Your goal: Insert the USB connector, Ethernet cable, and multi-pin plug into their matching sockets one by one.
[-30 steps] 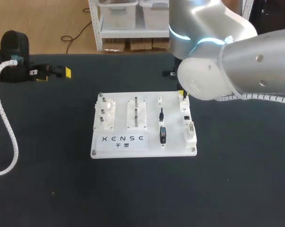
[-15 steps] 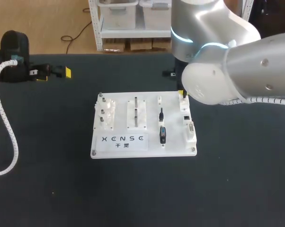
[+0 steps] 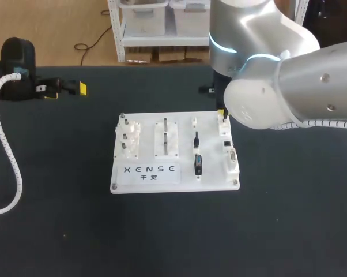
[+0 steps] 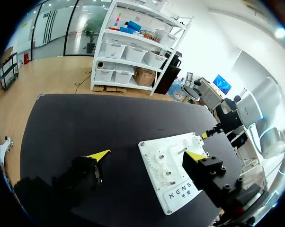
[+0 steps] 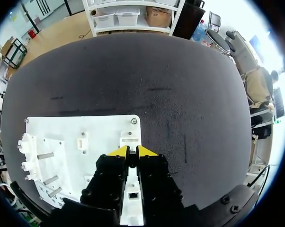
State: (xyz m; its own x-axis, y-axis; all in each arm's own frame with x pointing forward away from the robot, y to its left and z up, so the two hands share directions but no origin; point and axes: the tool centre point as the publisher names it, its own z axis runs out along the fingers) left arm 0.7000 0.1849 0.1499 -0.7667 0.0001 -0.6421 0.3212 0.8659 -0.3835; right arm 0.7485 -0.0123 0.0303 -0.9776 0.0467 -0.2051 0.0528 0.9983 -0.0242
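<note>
**Asker:** What has your right claw got?

**Me:** My right claw (image 5: 132, 151) is pinched almost closed on a small dark plug (image 5: 131, 160), with a yellow tip pressing it from each side. I cannot tell which of the three plugs it is.

**Asker:** What lies right around it?

**Me:** Just ahead of the tips is a white socket block (image 5: 129, 140) at a corner of the white board (image 5: 85, 130), and the plug is right at that block. Further back under the claw, showing through the slit between my fingers, is the Ethernet socket (image 5: 133, 194).

**Asker:** And further out?

**Me:** Beside the claw, toward the board's middle, a slim black connector (image 3: 196, 138) and a chunkier black connector (image 3: 198, 164) sit on the board. Both are apart from my fingers. Past them, at the board's other end, metal pegs (image 5: 45, 155) stick up.

**Asker:** And your left claw?

**Me:** My left claw (image 4: 147, 155) is spread wide and has hold of nothing. The board lies ahead of it on the black table (image 4: 85, 118), well apart from it.
</note>
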